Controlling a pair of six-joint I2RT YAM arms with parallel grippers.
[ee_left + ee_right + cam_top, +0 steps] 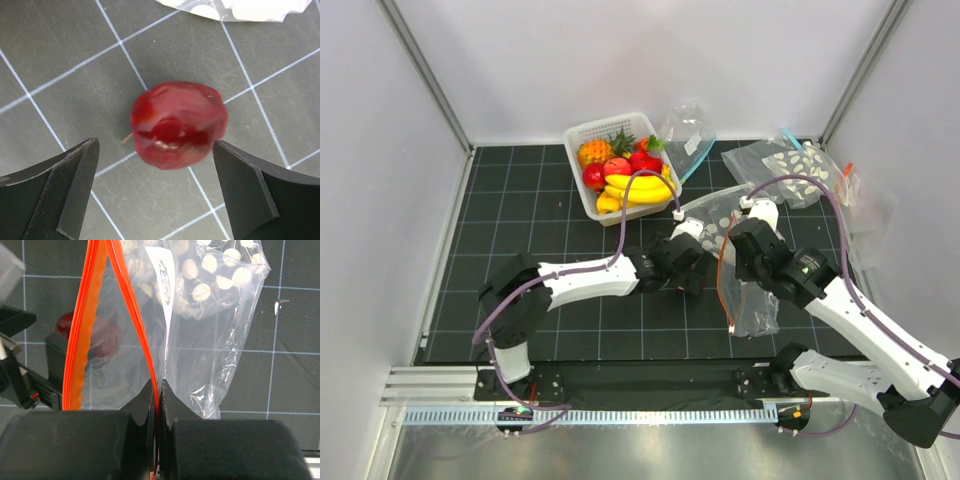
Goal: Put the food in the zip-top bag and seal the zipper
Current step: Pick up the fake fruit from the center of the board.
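With the left gripper (154, 150) spread just short of the red fruit (177, 125) on the counter (60, 60), just left of the zip-top bag (200, 365), it should move in, then close squarely across the fruit's middle while the right gripper (156, 400), pinching the zipper (82, 340), holds the mouth open.

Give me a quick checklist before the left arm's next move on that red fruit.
1. Left gripper jaws wide open: ok.
2. Red fruit sits just beyond the left fingertips: ok.
3. Right gripper shut on the zipper: ok.
4. Zip-top bag mouth open, the two orange strips apart: ok.
5. Fruit at rest: cannot tell, as it looks blurred.
6. Fruit already inside the bag: no.
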